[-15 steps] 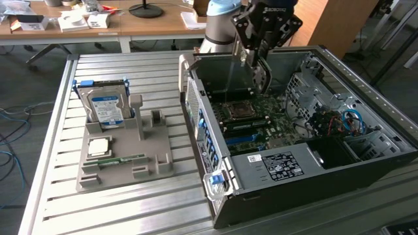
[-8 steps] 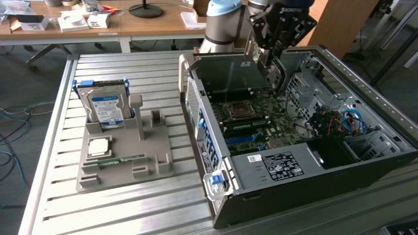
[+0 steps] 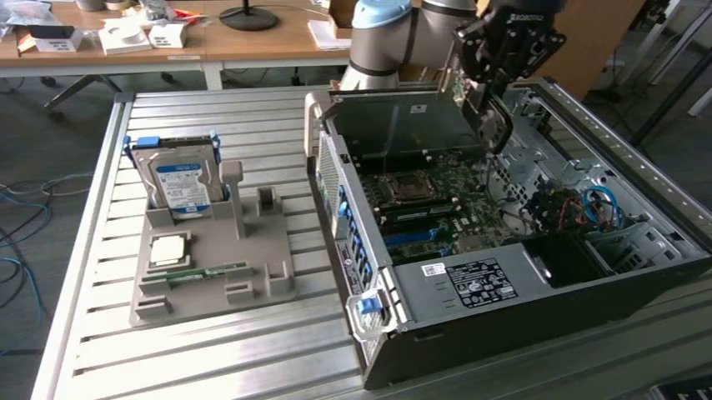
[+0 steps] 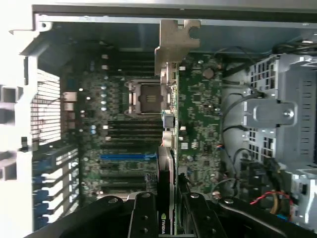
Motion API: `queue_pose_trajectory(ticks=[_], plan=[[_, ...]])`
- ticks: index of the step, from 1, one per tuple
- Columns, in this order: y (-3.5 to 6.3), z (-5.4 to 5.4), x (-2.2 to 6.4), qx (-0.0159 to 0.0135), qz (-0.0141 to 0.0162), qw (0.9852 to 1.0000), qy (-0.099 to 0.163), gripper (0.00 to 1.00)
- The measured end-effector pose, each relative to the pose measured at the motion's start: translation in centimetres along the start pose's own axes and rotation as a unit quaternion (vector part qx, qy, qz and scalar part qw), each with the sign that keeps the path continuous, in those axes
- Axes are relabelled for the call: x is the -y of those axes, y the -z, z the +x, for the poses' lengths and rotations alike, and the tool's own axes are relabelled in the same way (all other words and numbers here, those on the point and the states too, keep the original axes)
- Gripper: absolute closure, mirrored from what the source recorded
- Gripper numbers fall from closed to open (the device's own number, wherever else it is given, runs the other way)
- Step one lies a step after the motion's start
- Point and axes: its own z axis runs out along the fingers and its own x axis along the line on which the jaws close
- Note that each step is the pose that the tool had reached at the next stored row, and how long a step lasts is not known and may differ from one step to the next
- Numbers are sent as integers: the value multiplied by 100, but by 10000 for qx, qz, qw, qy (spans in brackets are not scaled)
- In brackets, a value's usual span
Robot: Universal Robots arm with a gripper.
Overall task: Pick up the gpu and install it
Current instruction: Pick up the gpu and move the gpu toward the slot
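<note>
Gripper [image 4: 168, 215] pinches one gpu [image 4: 167, 168] (edge-on, bracket at its far end). One motherboard [image 4: 124, 148] lies beneath it, inside one case [image 3: 668, 242].

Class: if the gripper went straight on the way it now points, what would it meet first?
Most likely the motherboard in the open computer case. The gripper points down into it, shut on the gpu, whose lower edge would probably touch first; the gap is hard to judge.

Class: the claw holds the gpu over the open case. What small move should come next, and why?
Probably turn it to line up with its slot, as it stands crosswise to the slots: the claw grips the gpu above the motherboard inside the open case, and the card looks not yet seated in any slot.
</note>
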Motion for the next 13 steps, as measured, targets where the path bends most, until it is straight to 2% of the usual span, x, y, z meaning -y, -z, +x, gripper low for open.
queue_pose_trajectory(ticks=[5,10,13], plan=[[-8,-197,-5,1,0,10000,-1,74],[-8,-210,-6,0,0,10000,-1,74],[-13,-300,-8,0,-3,10000,-2,74]])
